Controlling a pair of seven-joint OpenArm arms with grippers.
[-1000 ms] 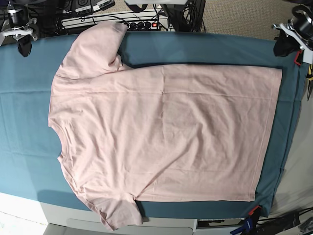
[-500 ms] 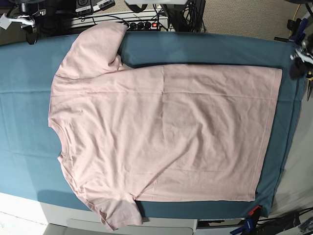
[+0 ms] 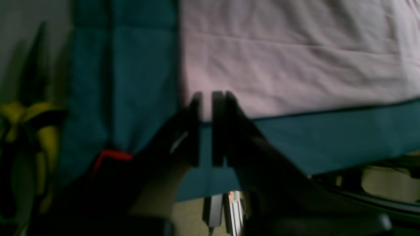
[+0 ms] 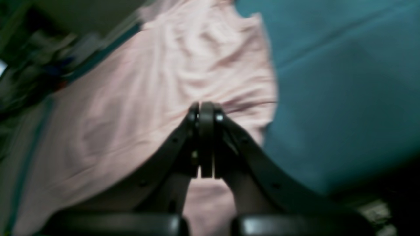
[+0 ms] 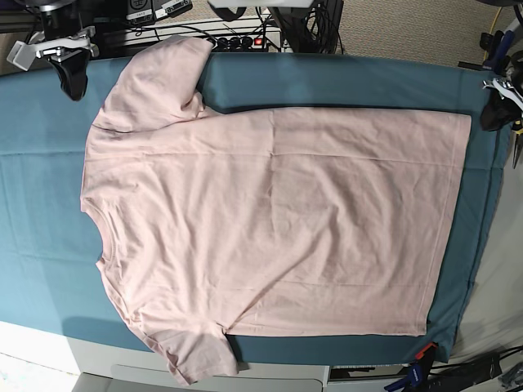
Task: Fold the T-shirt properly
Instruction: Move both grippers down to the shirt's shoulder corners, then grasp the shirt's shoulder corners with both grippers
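Observation:
The pale pink T-shirt [image 5: 270,220] lies spread flat on the teal table cloth [image 5: 41,188], collar to the left, hem to the right, plain side up. My right gripper [image 5: 73,83] hangs shut and empty just left of the far sleeve; in the right wrist view its fingertips [image 4: 206,108] are pressed together above the T-shirt [image 4: 157,88]. My left gripper [image 5: 493,114] hovers off the far hem corner. In the left wrist view it [image 3: 206,98] shows a narrow gap with nothing in it, just before the T-shirt's corner [image 3: 288,59].
Yellow-handled pliers [image 3: 39,131] lie past the cloth's right edge. A red clamp [image 5: 423,353] grips the cloth at the near right corner, another [image 3: 111,155] sits close to my left gripper. A power strip and cables [image 5: 237,37] run behind the table.
My right gripper has moved rightward from the far left corner to beside the sleeve. My left gripper came down from the far right corner toward the hem corner. The T-shirt has not moved.

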